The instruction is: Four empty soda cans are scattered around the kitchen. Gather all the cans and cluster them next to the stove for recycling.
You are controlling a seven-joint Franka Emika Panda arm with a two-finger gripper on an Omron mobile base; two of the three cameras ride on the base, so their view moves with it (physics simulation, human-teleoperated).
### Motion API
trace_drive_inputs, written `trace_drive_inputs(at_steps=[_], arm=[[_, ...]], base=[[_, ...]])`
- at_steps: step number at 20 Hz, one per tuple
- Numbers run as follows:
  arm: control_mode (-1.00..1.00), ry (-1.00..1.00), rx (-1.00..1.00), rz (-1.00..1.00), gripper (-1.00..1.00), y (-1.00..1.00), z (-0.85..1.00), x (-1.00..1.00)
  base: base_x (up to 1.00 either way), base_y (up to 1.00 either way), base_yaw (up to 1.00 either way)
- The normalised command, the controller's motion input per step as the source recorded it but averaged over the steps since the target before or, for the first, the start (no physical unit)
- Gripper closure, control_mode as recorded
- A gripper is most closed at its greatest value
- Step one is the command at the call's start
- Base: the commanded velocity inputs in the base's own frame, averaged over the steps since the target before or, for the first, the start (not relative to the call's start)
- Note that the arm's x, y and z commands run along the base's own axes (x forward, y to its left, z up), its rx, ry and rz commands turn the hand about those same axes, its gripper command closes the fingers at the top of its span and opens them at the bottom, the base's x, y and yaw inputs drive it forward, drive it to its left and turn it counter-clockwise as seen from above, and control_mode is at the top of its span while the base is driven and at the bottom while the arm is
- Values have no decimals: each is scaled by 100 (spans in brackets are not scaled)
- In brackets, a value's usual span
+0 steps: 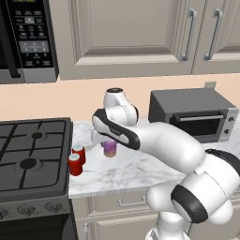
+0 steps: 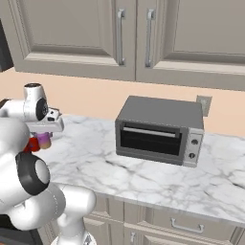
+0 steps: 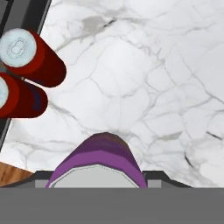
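I'm holding the purple can (image 1: 109,149) in the tool (image 1: 108,144), its fingers closed around the can's upper part. From the left base view the can is hanging just above the marble surface (image 1: 140,171), or barely touching it; I cannot tell which. In the hand view the purple can (image 3: 98,162) is sitting right between the finger tips, silver top toward the camera.

Working outward, two red cans (image 1: 76,159) are standing upright close together at the surface's left edge, just beside the stove (image 1: 33,154). The hand view is showing the same pair (image 3: 26,74) near the stove's dark rim, apart from the can I'm carrying.

So I'm judging this as the placing step: bringing the purple one in next to the reds. To do it well, I'm wanting to keep the can upright, slide toward the pair without bumping them, and lower until the base is flat on the marble before opening. A nudge could topple a light empty can, so a small gap seems wise.

Further right, the toaster oven (image 1: 194,115) is sitting well clear of the work.
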Motion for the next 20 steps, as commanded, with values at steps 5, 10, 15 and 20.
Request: trace_drive_inputs(at_steps=[5, 10, 15, 20], arm=[[-100, -18, -2, 0, 100, 0, -32, 2], [-100, -12, 0, 0, 100, 2, -19, 23], [-100, 0, 0, 1, 100, 3, 0, 43], [-100, 1, 2, 16, 100, 10, 0, 57]], base=[[0, 0, 0], [0, 0, 0], [0, 0, 0], [0, 0, 0]])
